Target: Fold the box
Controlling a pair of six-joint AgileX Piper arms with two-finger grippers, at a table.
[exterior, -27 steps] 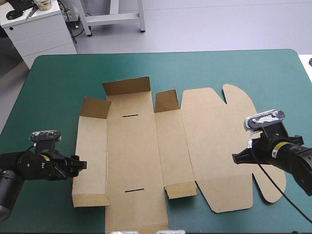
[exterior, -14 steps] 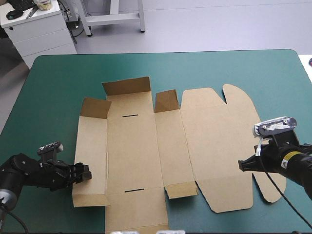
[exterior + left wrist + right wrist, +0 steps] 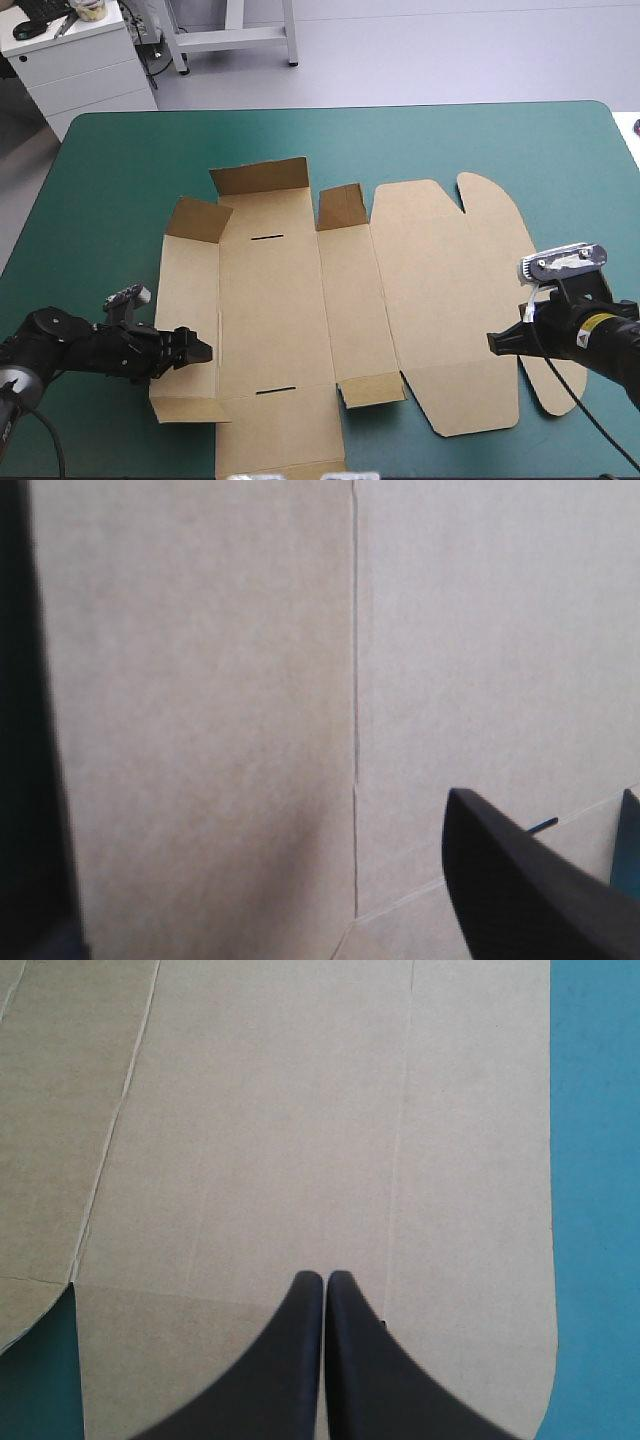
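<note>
Box: brown cut sheet, lying opened out and nearly flat in the middle of the teal-green cover.
Left gripper: low, reaching in across the outer edge of the left side panel. Its black fingers are spread wide and grip nothing; its wrist view shows only bare board and a crease between them.
Likely reason: it looks placed to catch that panel and raise it into a wall.
Right gripper: fingers pressed together in a point and empty, over the lid panel near its right edge. Whether it touches the board cannot be told.
Likely reason: possibly just waiting there.
Far flaps: three stand tilted up, a wide one and two smaller ones.
Around: two slots in the base panel, and rounded ears on the lid.
In the way: nothing lies on the board. The upright corner flap beside the left panel may need tucking.
</note>
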